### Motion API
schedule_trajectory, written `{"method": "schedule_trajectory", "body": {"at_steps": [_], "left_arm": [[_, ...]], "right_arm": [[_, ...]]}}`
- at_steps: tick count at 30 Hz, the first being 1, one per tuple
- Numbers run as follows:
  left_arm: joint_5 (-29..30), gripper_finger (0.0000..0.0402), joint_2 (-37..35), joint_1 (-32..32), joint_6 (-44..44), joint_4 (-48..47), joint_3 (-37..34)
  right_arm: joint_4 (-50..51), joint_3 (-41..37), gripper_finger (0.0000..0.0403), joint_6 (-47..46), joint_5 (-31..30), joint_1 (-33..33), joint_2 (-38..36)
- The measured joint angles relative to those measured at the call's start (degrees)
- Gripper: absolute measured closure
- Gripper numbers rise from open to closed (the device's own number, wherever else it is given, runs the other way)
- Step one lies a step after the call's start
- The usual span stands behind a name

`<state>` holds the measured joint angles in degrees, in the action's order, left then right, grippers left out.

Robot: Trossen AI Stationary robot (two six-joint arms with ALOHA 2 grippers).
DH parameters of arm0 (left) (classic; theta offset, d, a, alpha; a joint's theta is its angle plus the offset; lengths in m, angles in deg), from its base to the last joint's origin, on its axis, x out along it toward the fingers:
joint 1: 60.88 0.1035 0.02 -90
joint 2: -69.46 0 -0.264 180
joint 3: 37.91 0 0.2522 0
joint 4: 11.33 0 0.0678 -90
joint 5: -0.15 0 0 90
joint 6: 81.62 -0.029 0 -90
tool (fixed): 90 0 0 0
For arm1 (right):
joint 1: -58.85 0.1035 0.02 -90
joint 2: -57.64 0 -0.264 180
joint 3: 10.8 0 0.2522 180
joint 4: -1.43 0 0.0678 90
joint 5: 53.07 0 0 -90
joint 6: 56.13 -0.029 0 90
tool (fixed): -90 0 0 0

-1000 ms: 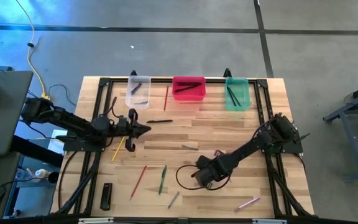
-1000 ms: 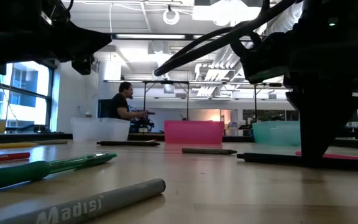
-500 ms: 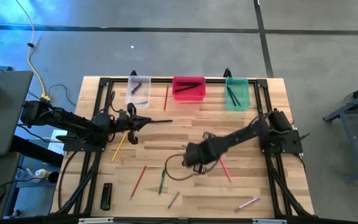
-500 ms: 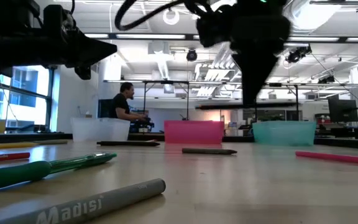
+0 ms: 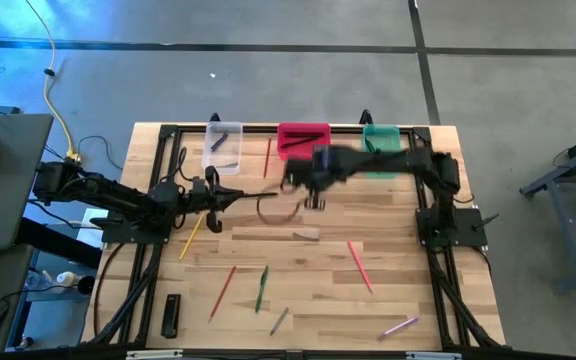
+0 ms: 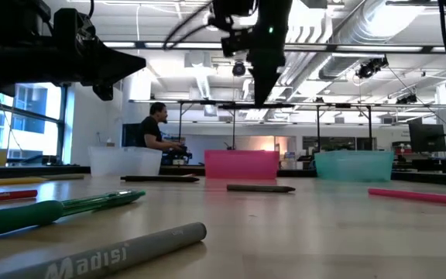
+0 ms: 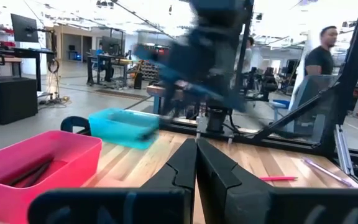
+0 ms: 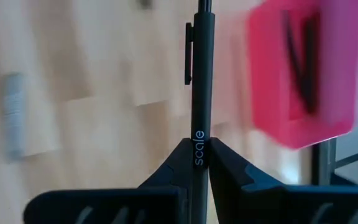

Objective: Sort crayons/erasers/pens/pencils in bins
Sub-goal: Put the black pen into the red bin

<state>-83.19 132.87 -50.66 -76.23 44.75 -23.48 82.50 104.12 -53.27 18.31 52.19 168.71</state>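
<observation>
Right gripper hung above table near pink bin, jaws clamped on black pen at its lower barrel. Pen likely light, rigid, smooth plastic; mid-barrel grip would resist swinging. Left gripper waited closed and empty near left side of table.

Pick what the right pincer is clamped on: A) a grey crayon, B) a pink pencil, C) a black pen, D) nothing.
C: in the right wrist view the right pincer is shut on a black pen with a clip, near the pink bin.
</observation>
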Motion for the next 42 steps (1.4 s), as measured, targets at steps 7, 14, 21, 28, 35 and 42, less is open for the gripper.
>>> {"method": "schedule_trajectory", "body": {"at_steps": [7, 14, 21, 28, 35, 42], "left_arm": [[-0.04, 0.0401, 0.0, 0.0, 0.0, -0.13, 0.0], [0.07, 0.0401, 0.0, 0.0, -0.76, -0.02, 0.0], [0.08, 0.0401, 0.0, 0.0, -0.59, -0.1, 0.0], [0.07, 0.0401, 0.0, 0.0, -0.46, -0.17, 0.0], [0.04, 0.0401, 0.0, 0.0, -0.48, -0.17, -0.02], [0.07, 0.0401, 0.0, 0.0, -0.48, -0.17, -0.02]], "right_arm": [[-7.44, -0.04, 0.0384, 10.71, 4.41, -12.72, -0.03], [-16.29, -0.04, 0.0384, 18.69, 9.1, -19.55, 2.55], [-21.22, -0.09, 0.0384, 21.86, 7.75, -23.54, 6.98], [-24.3, -0.09, 0.0384, 23.82, 11.2, -26.3, 10.35], [-25.31, -0.09, 0.0384, 26.56, 12.21, -26.7, 14.57], [-27.53, -0.09, 0.0384, 28.07, 13.41, -27.85, 16.76]]}}
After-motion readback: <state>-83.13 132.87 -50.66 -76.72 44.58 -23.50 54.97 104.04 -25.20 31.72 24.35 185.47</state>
